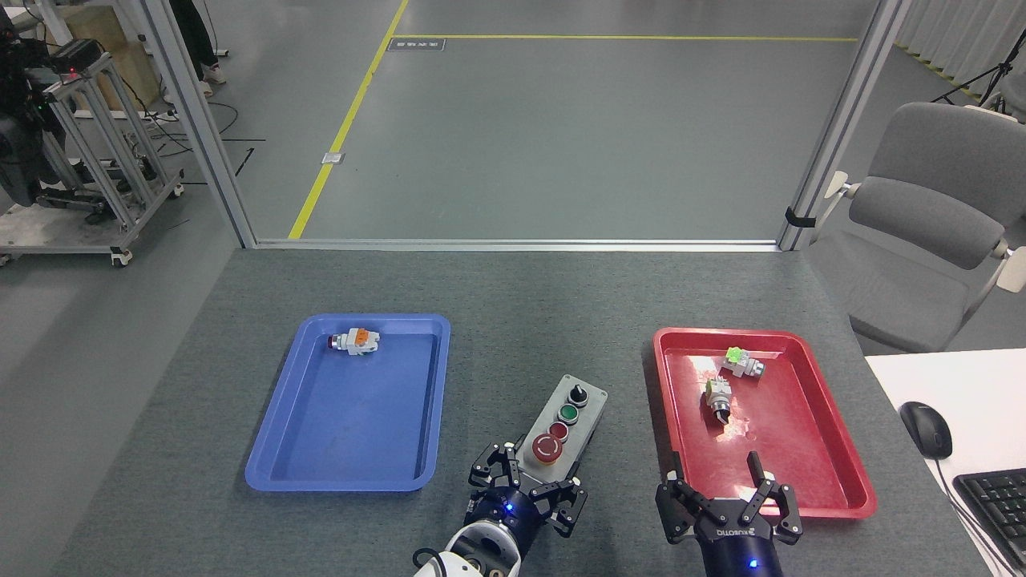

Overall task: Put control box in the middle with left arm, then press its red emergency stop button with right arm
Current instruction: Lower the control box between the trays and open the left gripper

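A grey felt-like table top (513, 296) fills the near half of the scene. The control box (566, 422) lies on it between the blue tray (280, 457) on the left and the red tray (834, 481) on the right, tilted so its far end leans right. Its red emergency stop button (547, 449) sits at the near end. The left gripper (525, 493) pinches the box's near end, fingers on both sides. The right gripper (728, 509) hovers at the red tray's near left corner, fingers spread and holding nothing. Beyond the table lies a smooth grey floor (561, 136) with yellow lines. A grey chair (930, 216) stands far right, and a metal cart (88, 160) far left.
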